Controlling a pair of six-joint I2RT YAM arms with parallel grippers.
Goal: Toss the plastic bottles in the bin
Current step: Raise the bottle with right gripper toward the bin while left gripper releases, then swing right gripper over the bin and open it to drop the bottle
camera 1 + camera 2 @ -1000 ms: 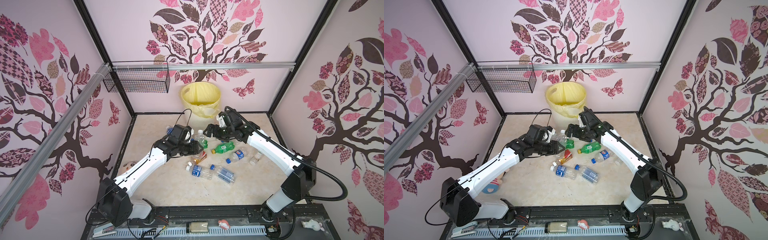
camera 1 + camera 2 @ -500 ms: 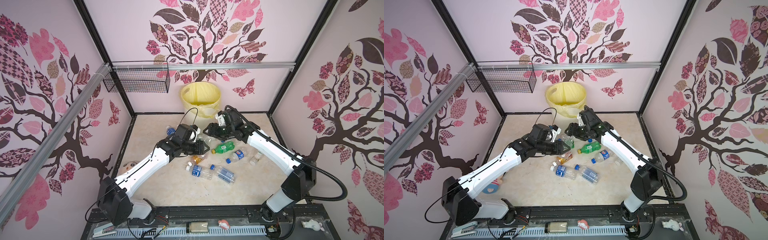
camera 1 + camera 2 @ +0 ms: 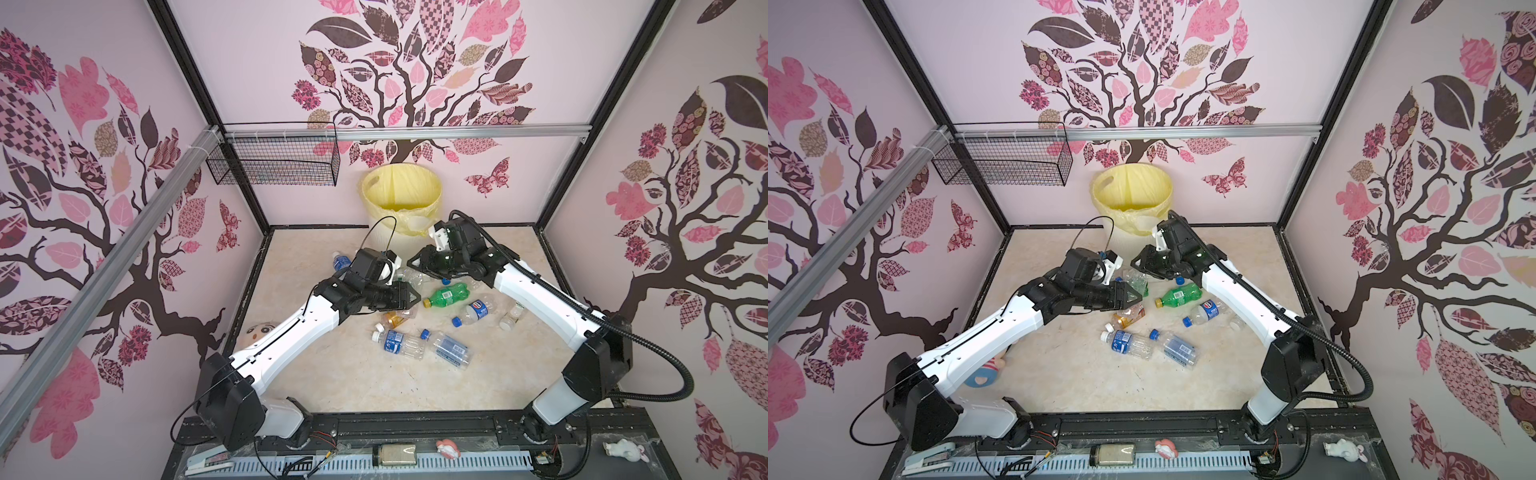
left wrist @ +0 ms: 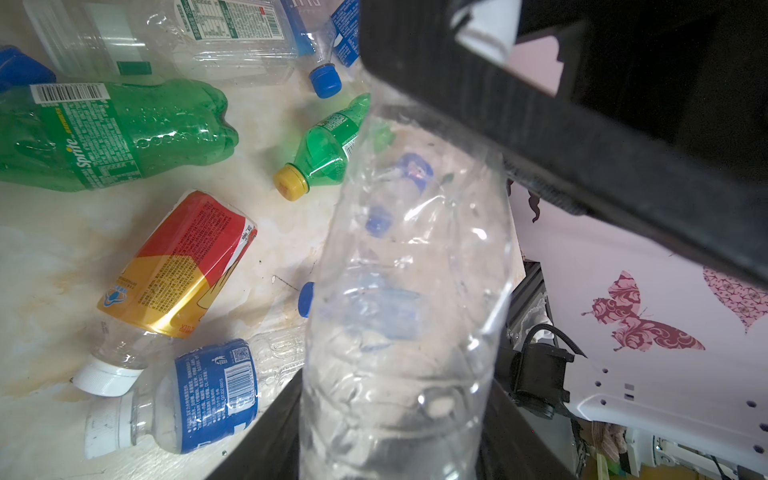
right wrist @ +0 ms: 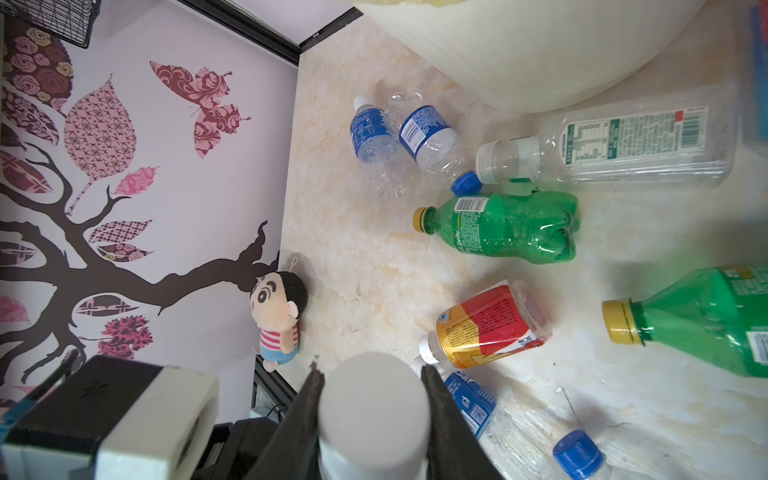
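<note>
White-and-black left arm [image 3: 299,328] and right arm [image 3: 540,297] of a two-armed tabletop robot
Both share glossy white link shells between boxy matte-black joints, with white camera housings [image 3: 439,236] at the wrists; a thin black cable [image 3: 384,217] loops over the left wrist, a thick ribbed black hose [image 3: 690,383] trails along the right arm, and, in the left wrist view, small dark holes [image 4: 598,382] dot its white shell
</note>
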